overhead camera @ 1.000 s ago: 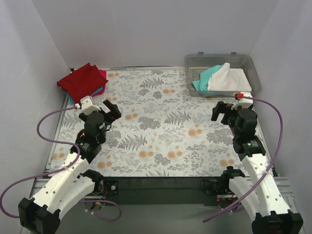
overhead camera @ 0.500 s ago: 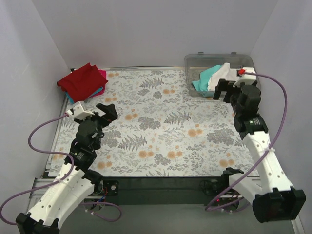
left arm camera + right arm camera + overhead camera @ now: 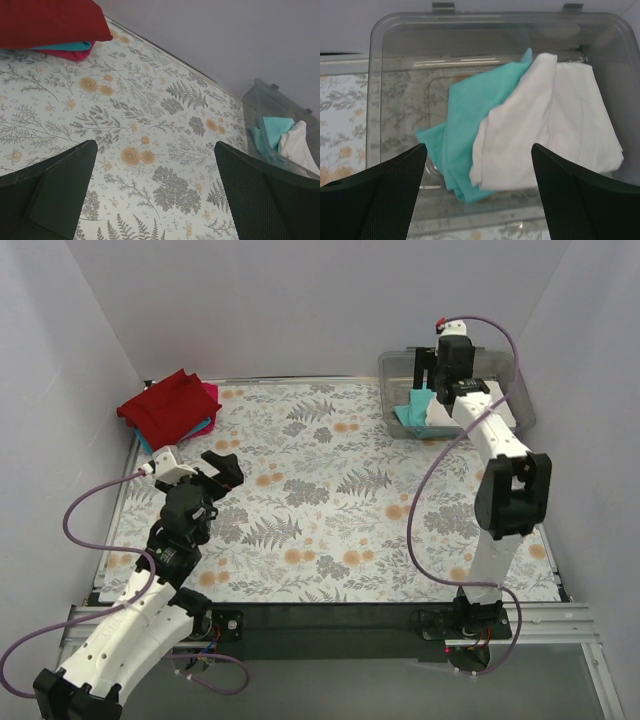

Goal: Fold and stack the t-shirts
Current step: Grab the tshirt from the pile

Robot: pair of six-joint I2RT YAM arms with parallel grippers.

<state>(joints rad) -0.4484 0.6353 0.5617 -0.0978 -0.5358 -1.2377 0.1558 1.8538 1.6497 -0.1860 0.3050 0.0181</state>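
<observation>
Floral mat (image 3: 330,500), grippers (image 3: 155,146) (image 3: 478,147) wide (both) — empty

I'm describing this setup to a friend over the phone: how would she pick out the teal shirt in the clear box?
At the far right corner of the flowered table sits a clear plastic bin. Two shirts lie inside it; the teal shirt is the left one, its right edge tucked under the white shirt beside it.
</observation>
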